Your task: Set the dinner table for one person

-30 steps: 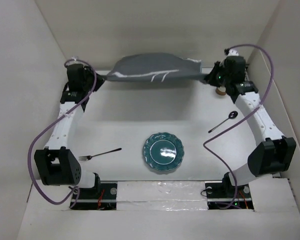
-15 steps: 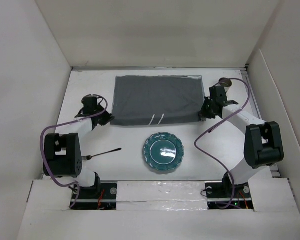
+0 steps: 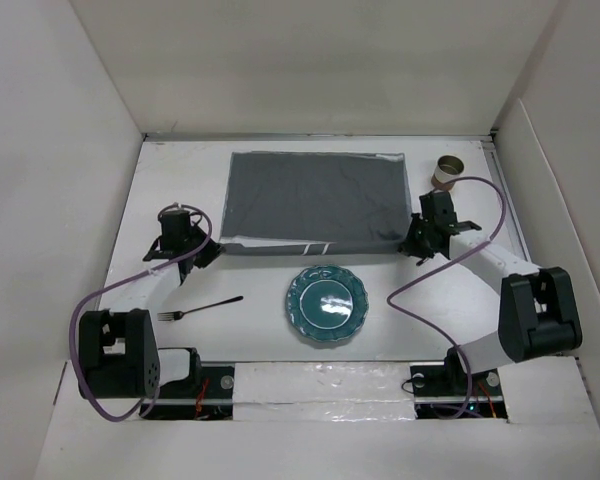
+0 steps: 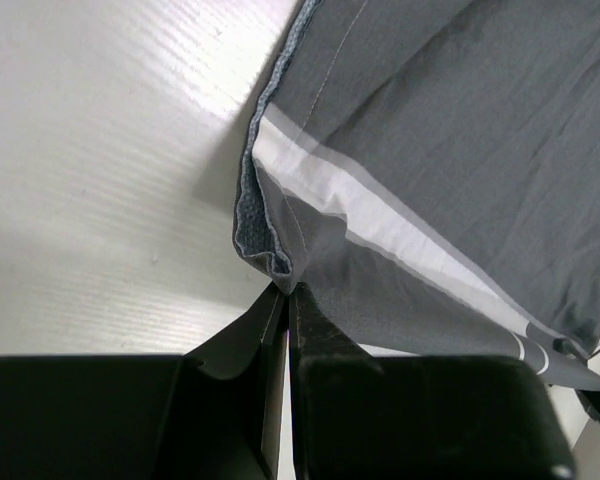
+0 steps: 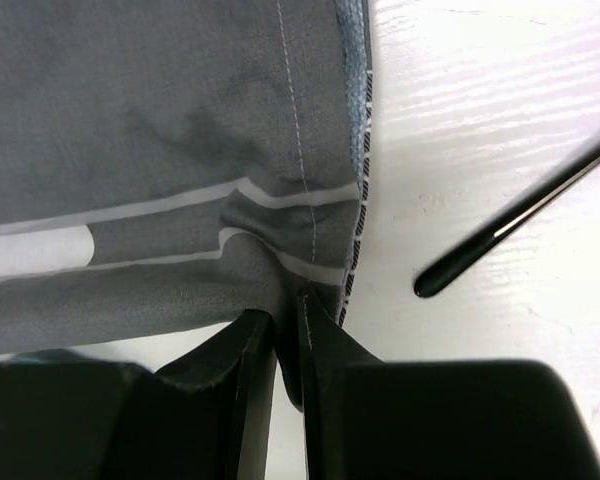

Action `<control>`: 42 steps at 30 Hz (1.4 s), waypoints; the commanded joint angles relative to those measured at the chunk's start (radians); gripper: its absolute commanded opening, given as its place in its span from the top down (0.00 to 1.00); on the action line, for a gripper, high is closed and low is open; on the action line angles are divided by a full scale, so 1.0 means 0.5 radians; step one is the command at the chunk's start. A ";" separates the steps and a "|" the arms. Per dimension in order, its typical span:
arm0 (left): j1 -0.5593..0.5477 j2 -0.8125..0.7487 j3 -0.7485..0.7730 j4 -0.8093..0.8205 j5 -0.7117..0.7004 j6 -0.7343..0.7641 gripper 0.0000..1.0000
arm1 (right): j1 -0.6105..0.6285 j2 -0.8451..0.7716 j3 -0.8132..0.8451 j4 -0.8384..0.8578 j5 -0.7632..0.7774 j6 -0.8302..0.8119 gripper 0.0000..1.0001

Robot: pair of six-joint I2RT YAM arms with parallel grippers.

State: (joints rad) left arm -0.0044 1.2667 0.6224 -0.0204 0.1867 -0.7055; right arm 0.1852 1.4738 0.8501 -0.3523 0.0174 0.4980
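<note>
A dark grey mat [image 3: 315, 200] with pale stripes lies spread flat on the far half of the white dinner table [image 3: 260, 275]. At the mat's near left corner my left gripper [image 3: 210, 251] is shut on the cloth, the corner [image 4: 280, 262] bunched at its fingertips [image 4: 286, 290]. My right gripper [image 3: 409, 243] is at the near right corner. Its jaws stand slightly apart [image 5: 285, 318], with a fold of the mat [image 5: 160, 120] still between them. A teal plate [image 3: 326, 305] sits just in front of the mat.
A black fork [image 3: 202, 306] lies left of the plate. A small cup [image 3: 447, 171] stands at the mat's far right corner. A black utensil handle [image 5: 500, 232] lies on the table just right of my right gripper. White walls enclose the table.
The mat has come down from the air and been drawn toward the near side, now flat. Both arms pulled back with it. The right jaws have parted a little.
</note>
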 commanded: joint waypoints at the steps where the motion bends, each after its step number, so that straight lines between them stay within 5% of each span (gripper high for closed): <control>1: 0.015 -0.106 -0.057 -0.066 0.010 0.052 1.00 | 0.016 -0.131 -0.022 0.002 0.039 0.026 0.81; 9: -0.003 -0.239 -0.143 -0.205 0.007 0.098 1.00 | 0.035 -0.073 -0.022 -0.081 0.027 0.004 0.80; 11: -0.003 -0.248 -0.131 -0.229 -0.011 0.107 0.98 | 0.035 -0.082 -0.016 -0.114 0.027 0.004 0.67; 16: -0.003 -0.327 -0.018 -0.324 0.028 0.144 0.62 | 0.035 -0.259 0.100 -0.292 0.005 -0.011 0.36; 20: -0.003 -0.441 0.154 -0.395 0.028 0.202 0.55 | 0.071 -0.483 0.168 -0.415 -0.083 -0.017 0.27; 22: -0.003 -0.456 0.276 -0.434 0.016 0.221 0.58 | 0.090 -0.677 0.138 -0.421 -0.270 -0.039 0.30; 24: -0.064 -0.441 0.356 -0.475 0.007 0.242 0.62 | 0.154 -0.809 0.003 -0.382 -0.506 0.028 0.73; 26: -0.065 -0.423 0.418 -0.450 0.086 0.251 0.77 | 0.200 -0.974 -0.120 -0.308 -0.654 0.096 1.00; 29: -0.065 -0.423 0.421 -0.349 0.264 0.230 0.98 | 0.329 -1.146 -0.399 -0.161 -0.777 0.246 1.00; 31: -0.065 -0.410 0.424 -0.294 0.374 0.202 1.00 | 0.381 -1.205 -0.589 -0.057 -0.829 0.363 0.83; 32: -0.065 -0.389 0.427 -0.251 0.402 0.196 1.00 | 0.409 -1.220 -0.638 0.020 -0.848 0.387 0.47; 35: -0.065 -0.328 0.458 -0.214 0.458 0.214 1.00 | 0.430 -1.114 -0.770 0.164 -0.955 0.446 0.19; 42: -0.065 -0.184 0.648 -0.260 0.440 0.294 0.99 | 0.522 -0.657 -0.841 0.403 -1.065 0.461 0.20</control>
State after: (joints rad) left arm -0.0334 1.1671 0.8680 -0.1780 0.3862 -0.5938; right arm 0.4267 1.0935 0.4400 -0.2825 -0.4622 0.7040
